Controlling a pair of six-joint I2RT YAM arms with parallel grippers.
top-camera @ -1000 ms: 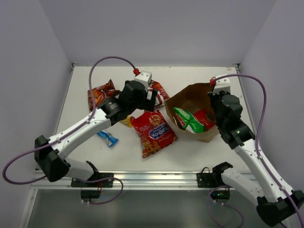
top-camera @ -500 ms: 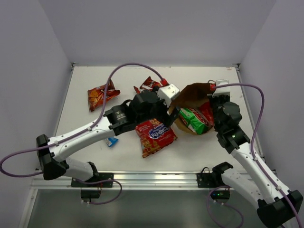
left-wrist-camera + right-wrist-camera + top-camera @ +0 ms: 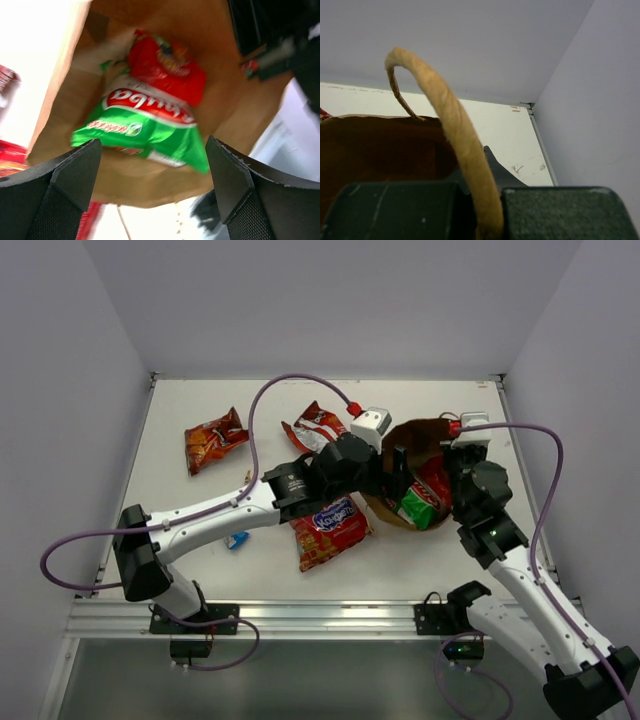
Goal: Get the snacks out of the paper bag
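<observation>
Steadying the paper bag (image 3: 412,436), right of centre in the top view on the bench (image 3: 180,405), the right pincer (image 3: 480,210) is clamped on its handle (image 3: 445,105). The left pincer (image 3: 152,145), spread wide and empty, should be advanced squarely over the green packet (image 3: 145,125) before being closed.
</observation>
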